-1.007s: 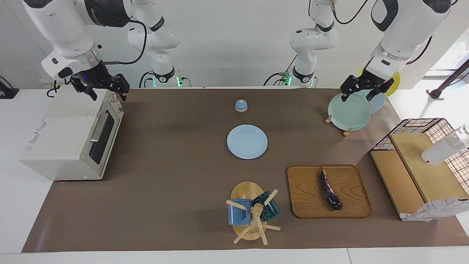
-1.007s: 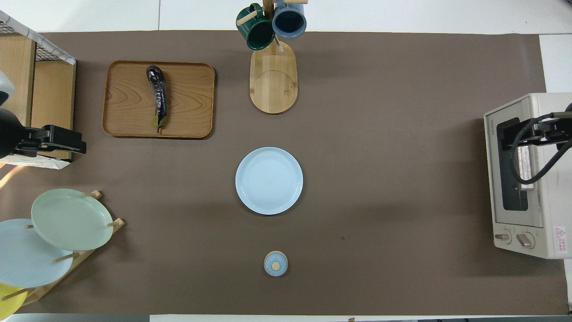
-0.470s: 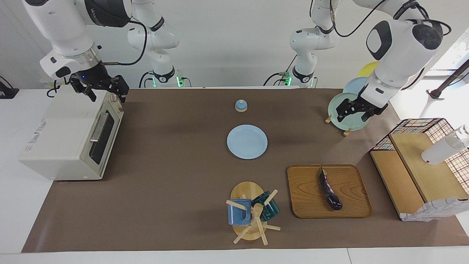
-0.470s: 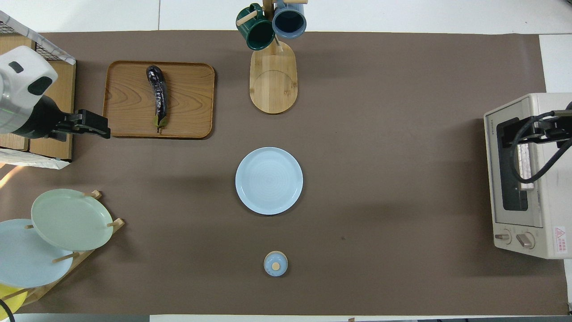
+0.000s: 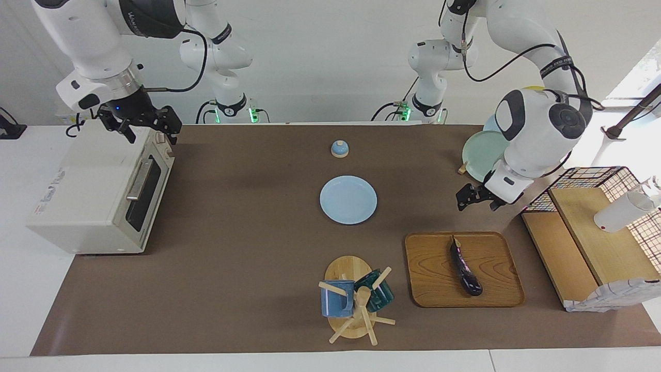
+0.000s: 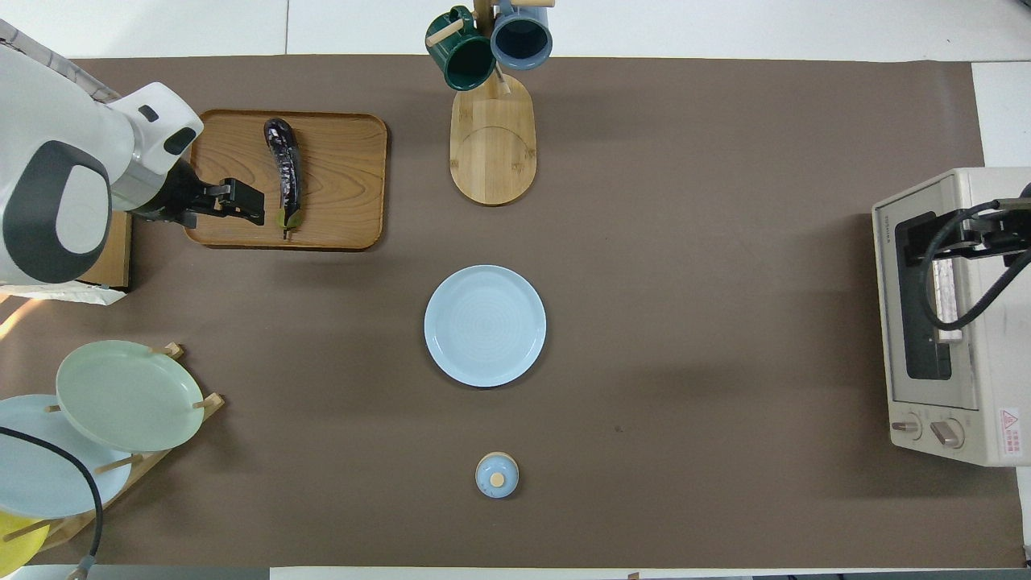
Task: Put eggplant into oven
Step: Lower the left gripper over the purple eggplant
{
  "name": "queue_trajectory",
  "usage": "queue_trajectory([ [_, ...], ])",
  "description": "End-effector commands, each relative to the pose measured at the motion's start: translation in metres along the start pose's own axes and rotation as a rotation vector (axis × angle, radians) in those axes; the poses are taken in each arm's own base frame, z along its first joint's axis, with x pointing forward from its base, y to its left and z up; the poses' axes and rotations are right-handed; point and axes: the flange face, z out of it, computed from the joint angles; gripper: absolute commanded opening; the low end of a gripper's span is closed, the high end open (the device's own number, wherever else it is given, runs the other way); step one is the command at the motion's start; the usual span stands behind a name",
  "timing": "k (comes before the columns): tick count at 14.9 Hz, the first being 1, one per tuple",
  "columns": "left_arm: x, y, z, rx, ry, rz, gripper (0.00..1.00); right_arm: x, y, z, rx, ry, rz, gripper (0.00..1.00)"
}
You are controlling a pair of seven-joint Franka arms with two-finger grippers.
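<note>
Nothing is done yet, as I read it. The eggplant [image 5: 465, 268] lies untouched on the wooden tray [image 5: 496, 294], lower right of the facing view. My left gripper [image 5: 473, 199] hangs released and empty in the air just above the tray's upper edge. The right gripper [image 5: 143, 123], also released, waits over the oven [image 5: 82, 194] at the frame's left, door shut. Grasp, door opening and loading all remain.

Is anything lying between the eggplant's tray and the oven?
Mostly bare brown mat. Only the light blue plate and the wooden mug stand are roughly between the wooden tray holding the eggplant and the oven, clearest in the overhead view.
</note>
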Motion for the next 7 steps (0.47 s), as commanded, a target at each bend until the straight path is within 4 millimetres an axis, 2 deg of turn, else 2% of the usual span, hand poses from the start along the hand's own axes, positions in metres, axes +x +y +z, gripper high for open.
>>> queue_trajectory([
  [1,0.021,0.013,0.033,0.003,0.026,0.027,1.00,-0.003,0.000,0.000,0.031,0.007,0.017,1.00],
  [3,0.031,0.012,0.062,0.003,0.029,0.027,1.00,-0.003,0.000,0.000,0.031,0.005,0.014,1.00],
  [7,0.043,0.014,0.100,0.045,0.056,0.076,1.00,-0.004,-0.002,0.006,0.031,0.007,0.011,1.00],
])
